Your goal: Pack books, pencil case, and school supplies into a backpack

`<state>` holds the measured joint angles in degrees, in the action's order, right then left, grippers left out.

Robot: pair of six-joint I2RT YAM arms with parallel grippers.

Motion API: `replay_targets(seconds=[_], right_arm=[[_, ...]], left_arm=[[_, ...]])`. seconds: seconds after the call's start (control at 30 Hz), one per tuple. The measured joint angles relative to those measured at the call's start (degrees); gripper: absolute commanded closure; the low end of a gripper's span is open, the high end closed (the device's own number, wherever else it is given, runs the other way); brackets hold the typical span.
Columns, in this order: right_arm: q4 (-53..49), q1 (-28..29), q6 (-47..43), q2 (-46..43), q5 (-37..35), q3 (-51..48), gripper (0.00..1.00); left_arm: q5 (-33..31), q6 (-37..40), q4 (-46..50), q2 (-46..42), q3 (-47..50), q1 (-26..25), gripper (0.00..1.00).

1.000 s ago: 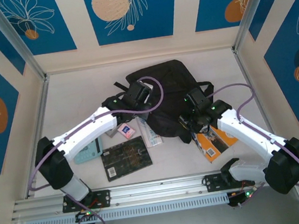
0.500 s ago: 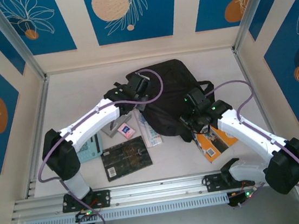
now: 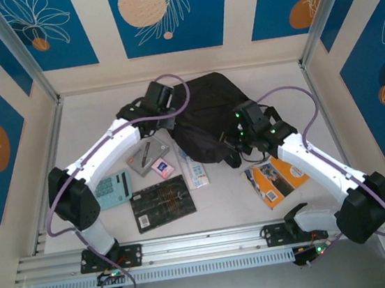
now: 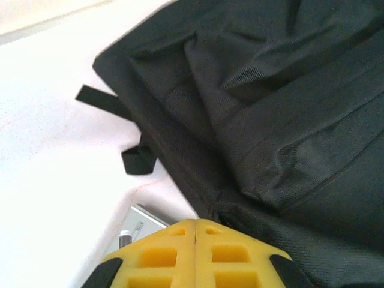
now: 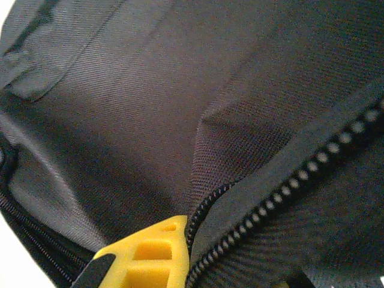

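I see left gripper (image 4: 197, 227) pinched closed, empty, just beside backpack (image 4: 288, 120). Right gripper (image 3: 238, 140) at zipper (image 5: 312, 162); can't tell grip.

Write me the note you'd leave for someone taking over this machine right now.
Left gripper: jaws shut, seemingly empty, at the backpack edge.
Right gripper: jaws apparently clamped on backpack fabric by the zip.
Lying on the table: black book, orange books, teal piece, grey pouch, pink item, clear packet.
Done: nothing visibly packed.
Left: hold the backpack open, load everything.
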<state>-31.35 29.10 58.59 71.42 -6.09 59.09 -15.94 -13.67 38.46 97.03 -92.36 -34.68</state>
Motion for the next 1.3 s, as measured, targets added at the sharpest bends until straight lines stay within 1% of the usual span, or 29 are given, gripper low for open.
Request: replay_targets(seconds=[0.17,0.3,0.4,0.57,0.77,0.8,0.83,0.87,0.9,0.97,1.0,1.1,1.2,1.3], right_arm=[[1.6,-0.3,-6.3,6.8,2.9,9.4,1.0],[1.5,-0.3,-11.1,11.7,3.7,16.4,1.0],[1.6,-0.3,-14.0,14.6,4.9,19.7,1.0],[0.5,0.8,-17.5,17.8,5.3,23.7,1.0],[-2.9,5.4,-21.1,18.0,1.5,25.4,1.0],[-3.0,6.2,-21.2,17.7,1.0,24.6,1.0],[-2.7,7.1,-21.1,17.1,0.4,23.2,1.0],[-2.5,8.0,-21.1,16.2,-0.1,21.0,0.97],[-1.9,8.9,-20.7,15.0,-0.3,18.0,0.85],[-0.9,9.8,-19.1,12.4,-0.4,11.2,0.57],[-0.8,10.0,-18.1,11.5,-0.4,7.9,0.48],[-1.6,9.9,-15.6,10.8,-1.9,1.8,0.36],[-2.0,9.2,-14.8,8.8,-3.9,0.0,0.34],[-1.6,7.2,-14.7,2.5,-5.2,-0.2,0.34]], left_arm=[[2.4,-1.6,0.1,-2.6,-3.9,4.3,1.0],[2.9,-2.8,0.2,-5.6,-3.3,6.9,1.0],[2.8,-3.4,0.3,-8.7,-1.4,7.9,1.0],[1.9,-4.5,1.2,-13.2,1.2,8.7,1.0],[2.4,-6.5,3.8,-20.1,7.4,8.9,1.0],[2.8,-7.0,4.5,-21.4,8.8,8.9,0.98],[3.2,-7.3,5.1,-22.4,10.2,9.0,0.91],[3.9,-7.4,6.3,-23.5,11.6,9.0,0.82],[4.3,-7.3,7.2,-24.2,12.8,9.0,0.73],[4.7,-7.1,8.8,-25.1,14.5,9.2,0.57],[4.8,-7.0,9.7,-25.4,15.0,9.4,0.51],[5.1,-6.4,11.5,-25.9,15.3,9.4,0.42],[5.4,-5.0,12.9,-25.9,14.6,9.0,0.36],[5.1,-3.2,14.4,-23.8,11.3,6.6,0.33]])
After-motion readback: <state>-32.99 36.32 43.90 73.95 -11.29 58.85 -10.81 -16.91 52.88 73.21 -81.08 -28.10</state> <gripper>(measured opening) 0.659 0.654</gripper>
